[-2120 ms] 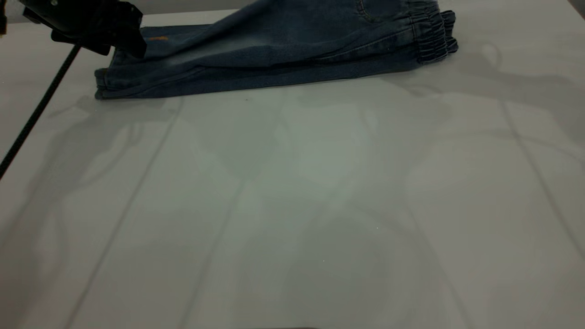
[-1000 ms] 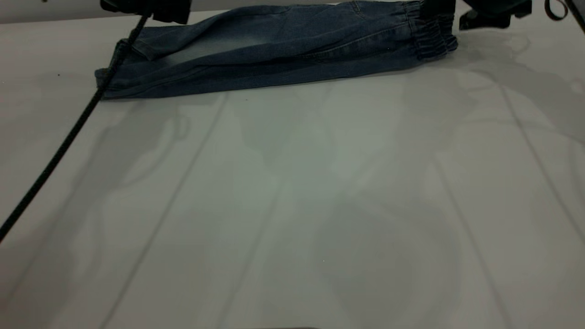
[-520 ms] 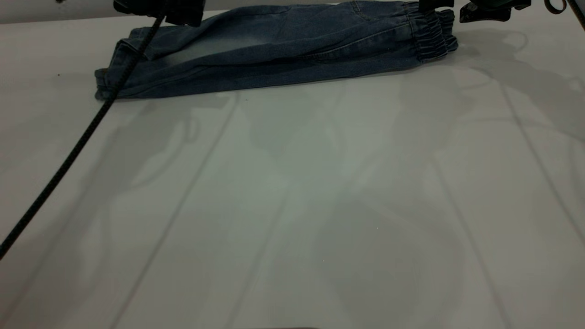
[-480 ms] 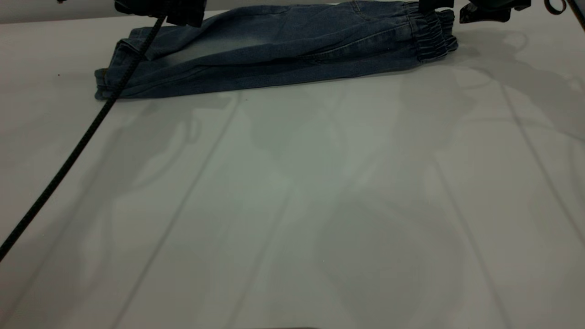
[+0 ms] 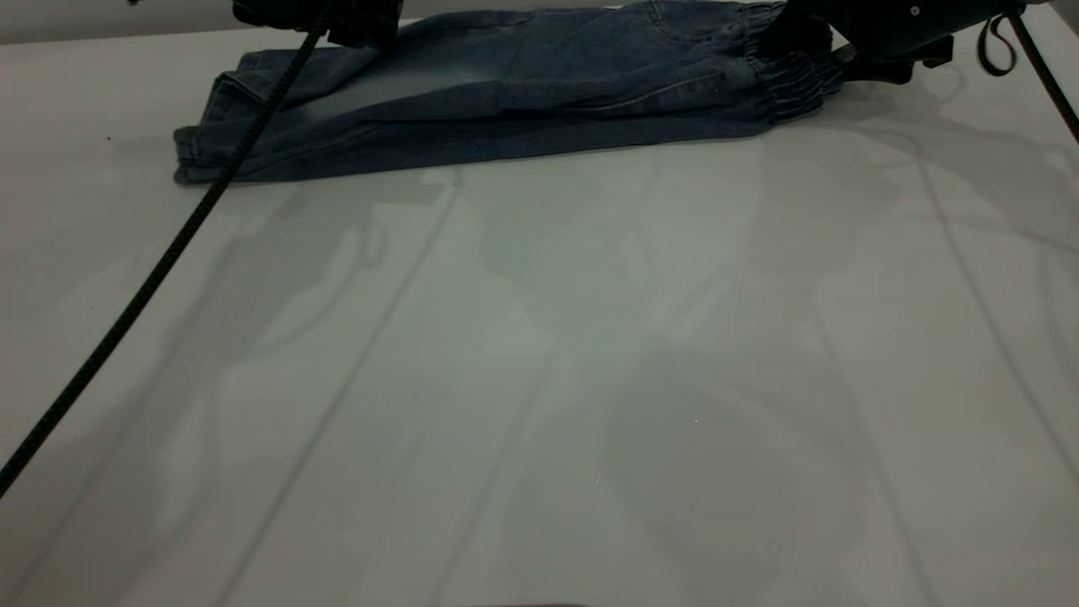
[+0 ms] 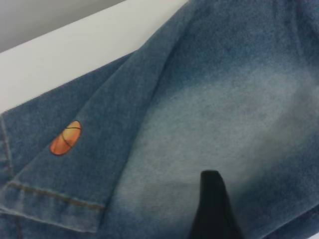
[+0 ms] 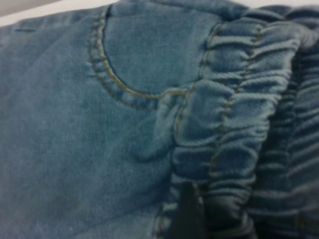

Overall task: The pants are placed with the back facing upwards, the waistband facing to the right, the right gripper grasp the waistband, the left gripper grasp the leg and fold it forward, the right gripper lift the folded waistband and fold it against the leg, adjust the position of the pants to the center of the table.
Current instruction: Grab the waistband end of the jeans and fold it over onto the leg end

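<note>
Right gripper (image 5: 809, 38) positioned at the waistband (image 5: 792, 76), jaw state unclear, left gripper (image 5: 358, 21) held above the leg (image 6: 89, 134), jaw state also unclear, folded pants (image 5: 506, 93) laid at the table's (image 5: 539, 379) far edge.

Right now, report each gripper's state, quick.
Left gripper: over the pants leg end, cannot tell.
Right gripper: at the waistband, cannot tell.

One pair of pants (image 5: 506, 93), two grippers (image 5: 354, 21) (image 5: 809, 38) and two cables (image 5: 160, 270) (image 5: 1041, 72) are seen on one table (image 5: 539, 379).
</note>
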